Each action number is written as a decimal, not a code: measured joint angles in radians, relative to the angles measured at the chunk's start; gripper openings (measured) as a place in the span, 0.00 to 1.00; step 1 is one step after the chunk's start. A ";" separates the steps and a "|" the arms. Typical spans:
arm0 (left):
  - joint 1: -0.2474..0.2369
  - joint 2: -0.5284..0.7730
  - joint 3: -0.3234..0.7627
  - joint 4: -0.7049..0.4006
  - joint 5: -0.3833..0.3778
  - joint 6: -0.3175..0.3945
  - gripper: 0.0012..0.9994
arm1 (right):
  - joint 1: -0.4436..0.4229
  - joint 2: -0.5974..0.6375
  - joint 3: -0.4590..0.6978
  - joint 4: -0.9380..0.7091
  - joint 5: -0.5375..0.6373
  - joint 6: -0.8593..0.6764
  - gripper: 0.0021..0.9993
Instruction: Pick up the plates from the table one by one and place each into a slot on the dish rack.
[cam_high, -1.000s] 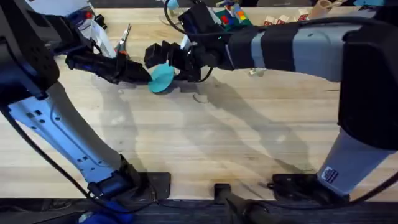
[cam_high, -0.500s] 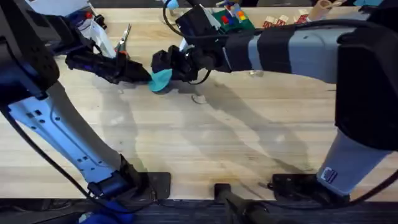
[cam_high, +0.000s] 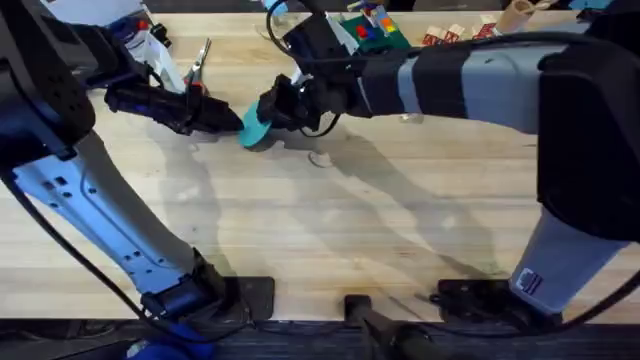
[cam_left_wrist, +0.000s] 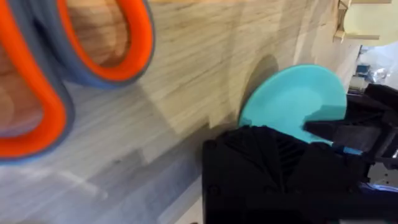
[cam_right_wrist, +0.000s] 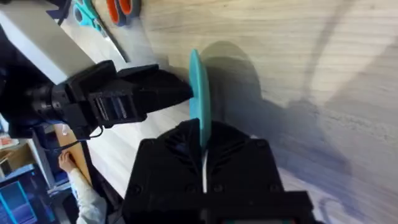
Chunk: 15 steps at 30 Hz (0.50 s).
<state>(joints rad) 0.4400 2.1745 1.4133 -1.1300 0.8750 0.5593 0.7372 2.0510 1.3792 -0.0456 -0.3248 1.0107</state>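
Orange-handled scissors (cam_high: 199, 62) lying on the far-left boards, their grey-edged loops (cam_left_wrist: 74, 56) seen close by; colourful building blocks (cam_high: 372, 24) on a green base at the far edge; small wooden pieces (cam_high: 455, 33) beside them.

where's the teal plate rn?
Overhead: the round teal plastic plate stands on edge, upper left of centre, between the left hand and right hand.

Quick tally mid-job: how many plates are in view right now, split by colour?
teal plate: 1
pale yellow plate: 1
Total: 2 plates
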 joint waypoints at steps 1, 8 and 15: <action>0.000 0.001 0.004 -0.008 -0.001 0.000 0.04 | 0.000 0.000 0.000 0.000 0.000 0.000 0.03; -0.006 0.038 0.101 -0.123 -0.030 0.000 0.04 | 0.001 0.000 0.000 0.002 -0.002 0.000 0.03; -0.010 0.026 0.273 -0.260 -0.032 0.001 0.04 | -0.003 0.000 0.000 0.016 -0.017 -0.001 0.03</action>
<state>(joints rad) 0.4305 2.2008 1.6864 -1.3898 0.8429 0.5598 0.7345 2.0508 1.3792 -0.0298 -0.3421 1.0098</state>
